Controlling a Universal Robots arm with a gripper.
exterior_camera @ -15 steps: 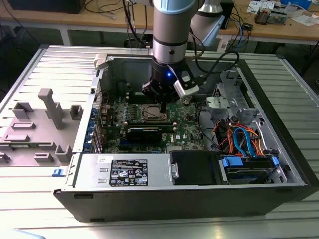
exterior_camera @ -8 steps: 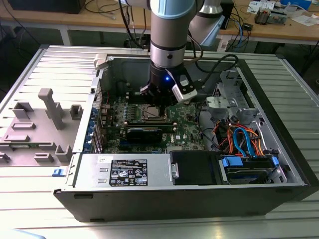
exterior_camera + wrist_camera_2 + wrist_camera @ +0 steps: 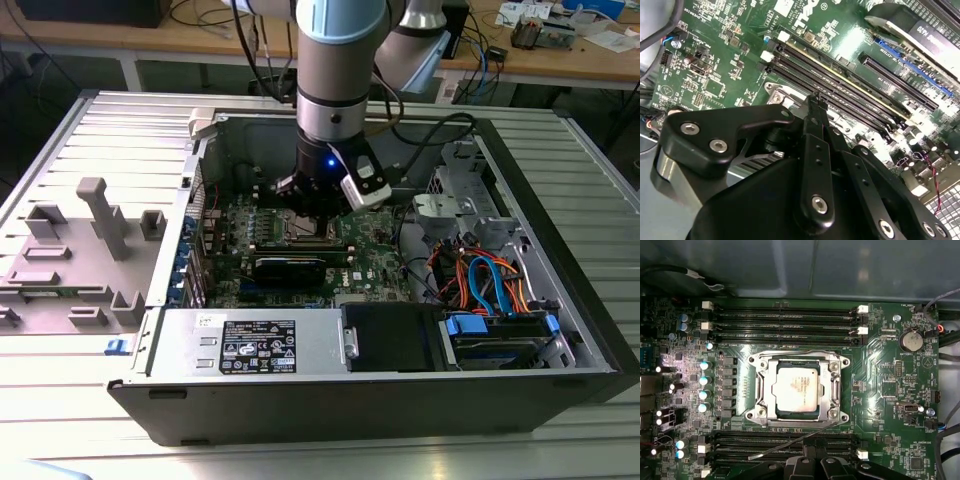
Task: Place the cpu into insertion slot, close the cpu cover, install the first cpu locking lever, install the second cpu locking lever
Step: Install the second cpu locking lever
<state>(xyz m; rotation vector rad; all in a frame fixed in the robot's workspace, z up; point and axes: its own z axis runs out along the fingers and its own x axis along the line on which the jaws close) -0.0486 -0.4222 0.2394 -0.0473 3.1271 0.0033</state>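
Note:
The cpu (image 3: 797, 390), a dull silver square, lies in the insertion slot (image 3: 842, 415) on the green board. The silver cpu cover (image 3: 766, 390) lies flat over it, framing the chip through its window. One wire locking lever (image 3: 800, 351) runs flat along one side of the socket. The other locking lever (image 3: 790, 442) sticks out at a slant on the opposite side, its free end over the memory slots. My gripper (image 3: 810, 462) hangs close above that slanted lever, its black fingers (image 3: 815, 130) drawn together with nothing seen between them. In the exterior view the gripper (image 3: 315, 215) is low inside the open computer case.
Long black memory slots (image 3: 785, 317) flank the socket on two sides. A black card (image 3: 290, 268) and a power supply (image 3: 255, 345) lie nearer the case's front wall. Coloured cables (image 3: 480, 280) fill the exterior view's right. A grey fixture (image 3: 90, 230) stands outside the case.

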